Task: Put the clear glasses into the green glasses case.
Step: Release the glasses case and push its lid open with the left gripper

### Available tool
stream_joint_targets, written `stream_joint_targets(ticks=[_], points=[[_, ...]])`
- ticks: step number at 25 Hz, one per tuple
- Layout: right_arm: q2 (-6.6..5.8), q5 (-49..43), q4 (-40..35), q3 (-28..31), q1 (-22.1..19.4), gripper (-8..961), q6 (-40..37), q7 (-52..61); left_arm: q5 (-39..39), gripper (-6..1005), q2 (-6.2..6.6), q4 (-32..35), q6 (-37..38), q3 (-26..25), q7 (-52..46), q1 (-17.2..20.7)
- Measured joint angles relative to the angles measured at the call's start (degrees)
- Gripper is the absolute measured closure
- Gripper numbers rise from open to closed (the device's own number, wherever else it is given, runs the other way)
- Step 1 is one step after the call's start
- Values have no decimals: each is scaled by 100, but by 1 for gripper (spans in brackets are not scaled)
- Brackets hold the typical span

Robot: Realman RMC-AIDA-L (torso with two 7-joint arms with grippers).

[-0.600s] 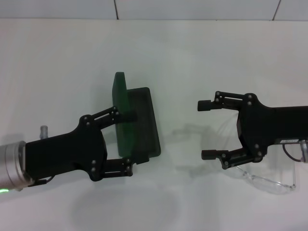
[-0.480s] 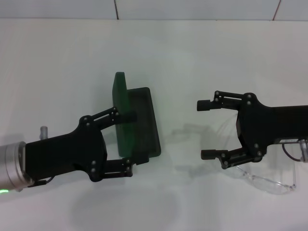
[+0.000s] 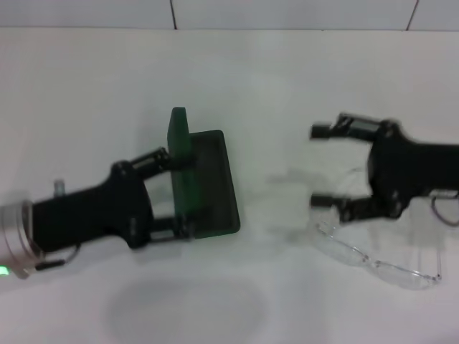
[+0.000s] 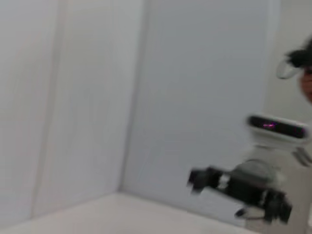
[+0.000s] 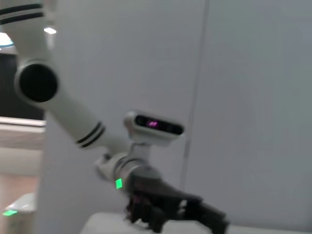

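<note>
Two right gripper point(image 3: 320, 166) fingers point(image 3: 320, 131) wide apart, empty

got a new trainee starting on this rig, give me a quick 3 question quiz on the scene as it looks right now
1. True or false: the clear glasses already lie inside the green glasses case.
2. Which gripper is at the case? A) left gripper B) right gripper C) neither
3. Fill in: the case stands ____, its lid raised on the side toward the robot's left.

Key
1. False. The glasses lie on the white table on the robot's right, just on the near side of the right gripper, which is open and holds nothing.
2. A. Its fingers hover above the raised lid.
3. open
</note>
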Motion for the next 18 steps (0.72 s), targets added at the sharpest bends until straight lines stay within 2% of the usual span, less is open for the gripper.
stream_joint_targets(ticks=[1, 3, 4, 6, 7, 11, 15, 18], points=[[0, 0, 0, 0, 0, 72, 0, 0, 147, 129, 85, 243, -287, -110, -824, -28], [28, -5, -16, 711, -245, 72, 16, 10, 404, 129, 167, 568, -524, -124, -1616, -46], [33, -5, -17, 831, -287, 72, 13, 13, 652, 130, 212, 877, -688, -129, -2231, -49], [49, -5, -20, 1163, -420, 73, -11, 17, 1126, 130, 250, 1468, -987, -150, -3373, -38], [57, -5, -24, 1263, -457, 73, -22, 18, 1378, 131, 243, 1806, -1170, -153, -3958, -25], [63, -16, -34, 1415, -519, 74, -37, 20, 1984, 132, 106, 2535, -1572, -171, -5035, -7], [62, -22, -36, 1408, -526, 74, -23, -11, 2463, 133, -37, 2816, -1915, -328, -5720, -104], [66, -89, -37, 1410, -527, 74, 3, -40, 2779, 134, -88, 2897, -2041, -403, -6151, -234]])
